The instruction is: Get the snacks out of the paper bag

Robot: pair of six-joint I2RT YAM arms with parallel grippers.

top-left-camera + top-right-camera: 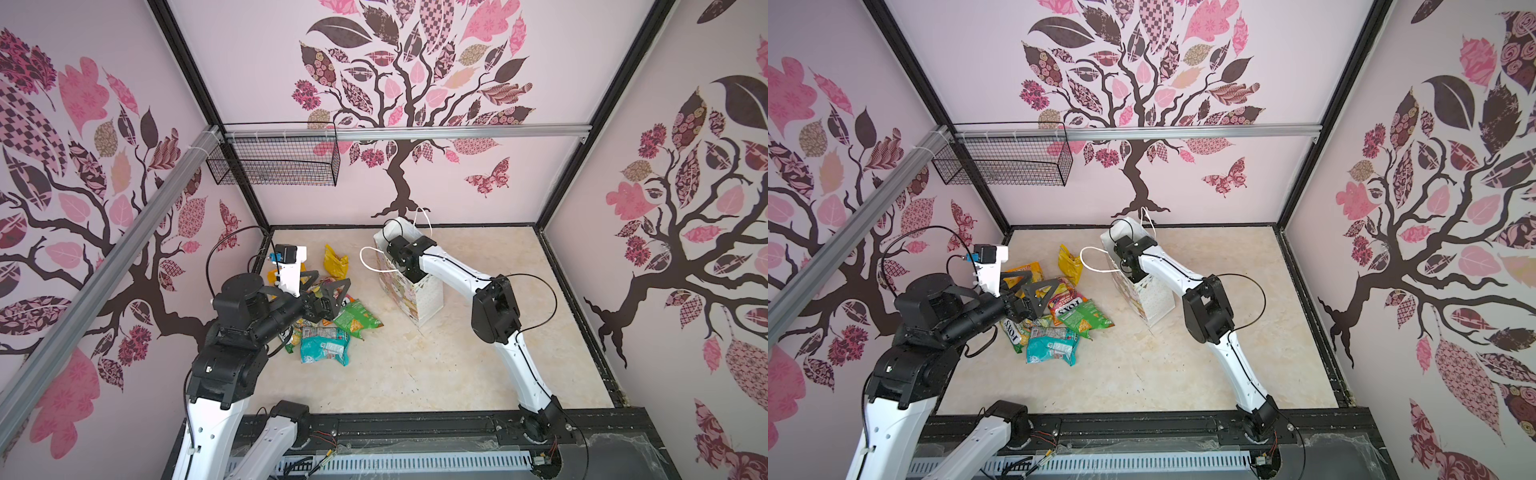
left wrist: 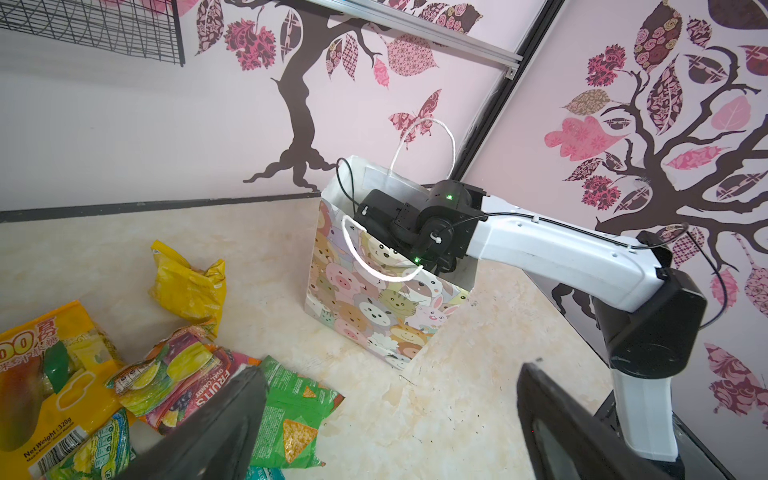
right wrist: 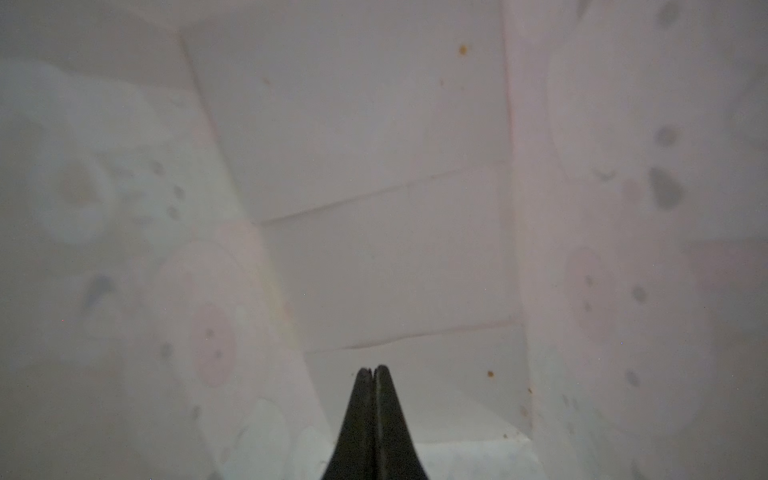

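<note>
seemingly the final sweep: right gripper (image 3: 375, 370) sits deep in the upright paper bag (image 1: 424, 295), jaws clenched on nothing; inside looks bare. snacks (image 1: 324, 332) lie piled on table (image 1: 415, 365) at left, beneath the wide-open left gripper (image 1: 328, 286). next: lift r. arm straight out w/o snagging the cord handles (image 2: 386, 277).

snacks (image 1: 357, 320) left, bag (image 1: 426, 297) right, open floor (image 1: 415, 374) between

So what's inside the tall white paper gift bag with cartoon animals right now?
In the paper bag, only the right gripper, jaws shut on nothing, against bare creased white paper. Nothing else shows in the wrist view. The bottom behind the black fingers is covered.
</note>
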